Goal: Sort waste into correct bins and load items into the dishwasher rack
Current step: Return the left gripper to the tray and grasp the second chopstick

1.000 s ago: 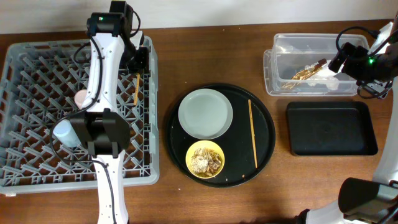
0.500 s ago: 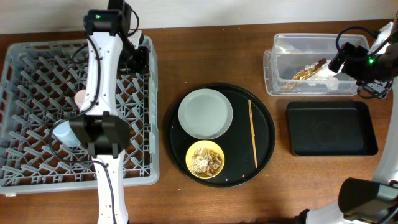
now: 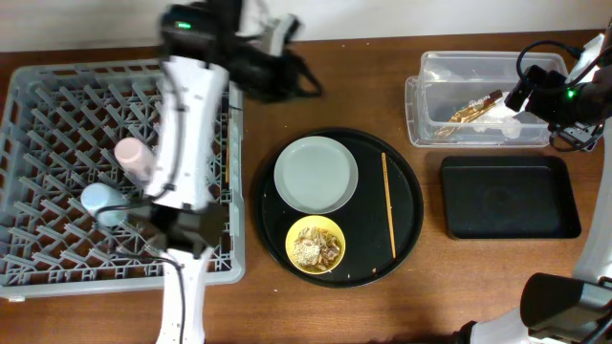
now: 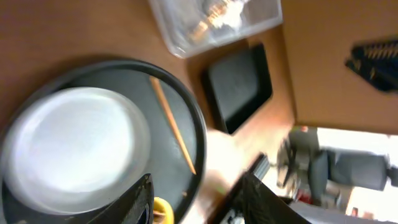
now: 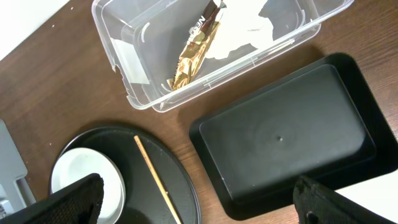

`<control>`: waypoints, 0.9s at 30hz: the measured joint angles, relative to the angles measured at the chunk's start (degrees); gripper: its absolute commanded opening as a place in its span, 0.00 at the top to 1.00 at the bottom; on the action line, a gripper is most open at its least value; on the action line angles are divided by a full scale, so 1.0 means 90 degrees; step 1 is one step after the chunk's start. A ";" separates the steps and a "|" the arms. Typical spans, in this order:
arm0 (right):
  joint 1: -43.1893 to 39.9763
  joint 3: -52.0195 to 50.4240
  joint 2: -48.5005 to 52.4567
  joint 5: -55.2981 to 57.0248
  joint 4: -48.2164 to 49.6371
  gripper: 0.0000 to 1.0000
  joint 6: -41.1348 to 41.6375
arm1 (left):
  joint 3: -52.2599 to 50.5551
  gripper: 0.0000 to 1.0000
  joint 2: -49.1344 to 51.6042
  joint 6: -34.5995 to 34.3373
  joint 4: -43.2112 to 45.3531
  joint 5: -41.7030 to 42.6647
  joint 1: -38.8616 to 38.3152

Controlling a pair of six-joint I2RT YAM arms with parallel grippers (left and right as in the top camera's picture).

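1. Now log the change: within the last second the left arm (image 3: pixel 191 124) has swung off the large square grey plastic dishwasher rack (image 3: pixel 57 191), which sits left of the large round black tray (image 3: pixel 368 258). The left gripper (image 3: pixel 277 72) shows as a blur over the brown wooden table (image 3: pixel 335 86), just beyond the round black tray's far-left rim.
2. A second ago that gripper stood at the rack edge nearest the tray, beside a first thin wooden chopstick upright among the pegs. The arm is clear of that spot now, so you can confirm the stick.
3. Reading: the first stick looks delivered. The second thin wooden chopstick (image 3: pixel 388 205) lies loose on the tray's right half and is the likely next pick.
4. Left fingers (image 4: pixel 140 199): in the wrist view they stand apart with nothing between them. That camera tilts down over the tray.
5. Right gripper (image 5: pixel 196 183): unchanged, spread wide and empty, hanging over the clear rectangular plastic tub (image 3: pixel 421 105) to the far right of the tray.
6. Waste: the shiny gold-brown wrapper (image 3: pixel 473 110) and the crumpled white paper napkin (image 3: pixel 502 115) lie in that tub. The shallow black rectangular plastic tray (image 3: pixel 510 196), right of the round tray, holds nothing.
7. Rack: the small pink cup (image 3: pixel 132 156) and the small light-blue cup (image 3: pixel 98 201) are loaded.
8. Left to do, all on the round tray: the round grey plate (image 3: pixel 316 175), and the yellow bowl (image 3: pixel 330 227) holding beige crumbly food scraps (image 3: pixel 314 247).
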 measured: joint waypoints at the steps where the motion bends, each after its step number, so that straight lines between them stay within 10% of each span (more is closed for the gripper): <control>1: 0.0000 0.0000 0.0000 -0.0002 0.0000 0.01 0.0005 | 0.0000 0.56 0.0000 -0.0202 0.0029 -0.0211 -0.0325; 11: 0.0000 0.0000 0.0000 -0.0002 0.0000 0.01 0.0002 | 0.0000 0.57 0.0197 -0.3164 0.0131 -0.5144 -0.3415; 27: 0.0000 0.0000 0.0000 -0.0002 0.0002 0.01 0.0000 | -0.0005 0.60 0.2123 -0.4505 0.0741 -0.5829 -0.4260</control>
